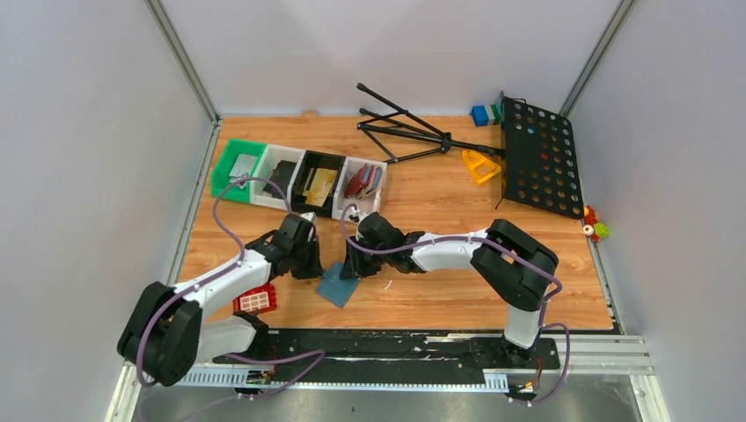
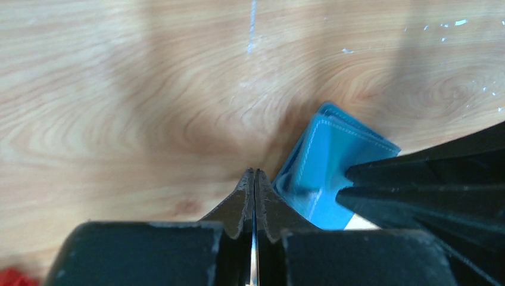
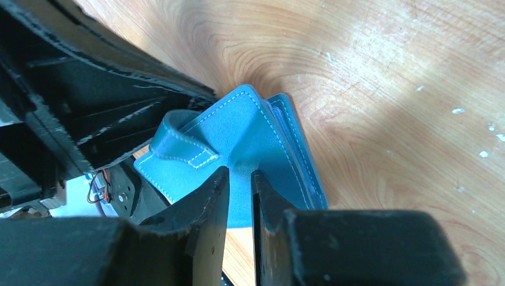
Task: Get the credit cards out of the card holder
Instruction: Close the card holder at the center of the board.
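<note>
While one stitched leaf tents up off the wooden table, the card holder lies between your two arms near the table's middle. Its lighter blue inside is turned partly into view. None of the credit cards shows in any view.

The right gripper has the holder beneath the narrow gap between its fingers and does not yet pinch it. The left gripper, fingers pressed together on nothing, hovers just beside the holder's edge with its tips aimed at the wood. A row of sorting bins stands well apart toward the far left, and a red toy brick sits near the left arm.

Your main risk, judging from here, is a shallow bite on soft leather. A pull could slip the leaf free and let the holder flop shut. Nothing pins the other half, so a lift may carry the whole holder up instead of opening it. The two grippers are crowded close together, and a careless swing could knock them into each other. Your left fingers must part before they can take a card, and the slots' facing is not yet clear.
</note>
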You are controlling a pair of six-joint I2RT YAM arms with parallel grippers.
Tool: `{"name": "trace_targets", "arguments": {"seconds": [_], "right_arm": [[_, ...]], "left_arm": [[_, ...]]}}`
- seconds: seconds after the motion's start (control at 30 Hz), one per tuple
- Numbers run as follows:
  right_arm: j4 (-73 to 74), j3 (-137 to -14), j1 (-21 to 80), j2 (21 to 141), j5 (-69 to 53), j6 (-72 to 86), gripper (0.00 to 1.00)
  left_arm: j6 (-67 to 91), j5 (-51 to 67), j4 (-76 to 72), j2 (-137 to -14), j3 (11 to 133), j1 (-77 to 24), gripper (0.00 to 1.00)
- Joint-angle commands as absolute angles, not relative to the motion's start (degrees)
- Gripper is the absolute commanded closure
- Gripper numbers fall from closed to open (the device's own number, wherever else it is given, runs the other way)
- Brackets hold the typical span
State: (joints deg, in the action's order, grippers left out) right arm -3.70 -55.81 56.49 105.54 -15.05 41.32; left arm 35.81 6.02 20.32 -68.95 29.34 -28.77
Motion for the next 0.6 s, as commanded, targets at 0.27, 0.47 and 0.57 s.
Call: {"name": "trace_targets", "arguments": {"seconds": [0.27, 0.47, 0.57], "right_arm": [[12.0, -52.91, 56.16, 99.72, -0.37, 35.31, 0.83], [14.51, -50.45, 52.9, 92.05, 3.18, 32.74, 0.83], [14.25, -49.61, 52.53, 87.46, 4.33, 30.13, 0.81]], "left_arm": [[37.12, -0.4, 28.13, -59.54, 31.71, -29.0, 0.91], [36.52, -2.27, 27.17, -57.2, 31.32, -29.0, 0.92], [35.7, -3.74, 27.67, -54.19, 31.62, -29.0, 0.92]]}}
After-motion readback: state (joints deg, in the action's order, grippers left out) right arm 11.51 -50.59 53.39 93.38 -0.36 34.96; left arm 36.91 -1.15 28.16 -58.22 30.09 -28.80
